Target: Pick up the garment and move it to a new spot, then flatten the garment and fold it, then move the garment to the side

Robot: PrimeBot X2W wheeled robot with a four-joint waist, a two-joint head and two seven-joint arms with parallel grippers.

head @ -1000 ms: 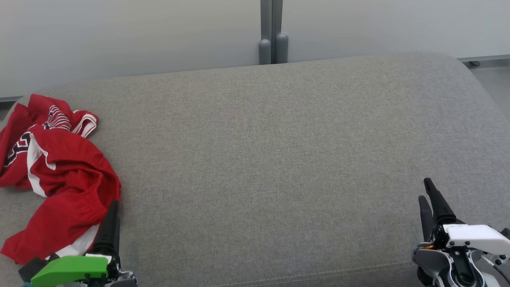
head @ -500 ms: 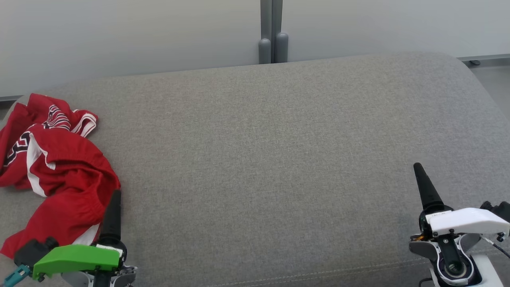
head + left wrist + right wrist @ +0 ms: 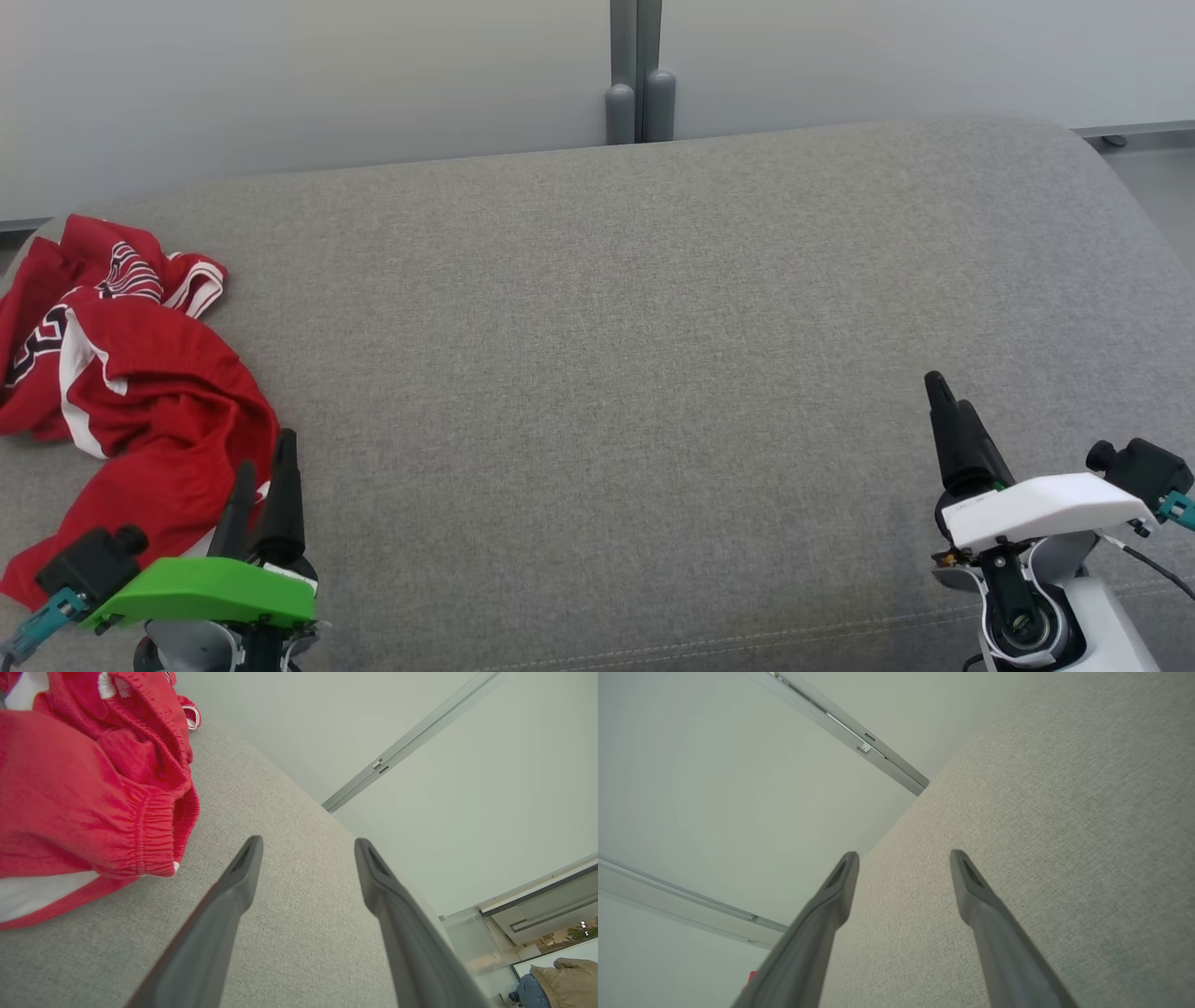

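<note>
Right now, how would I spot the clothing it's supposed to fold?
Find the wide grey cushion. At its left end, beside the green-topped left claw, lies a crumpled garment. It is bright red with white stripes and black markings, unlike the plain grey around it.

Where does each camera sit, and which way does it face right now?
Head view: on the head, facing forward and down at the grey fabric cushion; left pincer lower left, by the crumpled red garment with white trim; right pincer lower right.
Left wrist view: on the left wrist, facing along its open fingers over cushion toward the pale wall.
Right wrist view: on the right wrist, along its open fingers, cushion and wall ahead.
Shared: head and left wrist views both show the garment.
</note>
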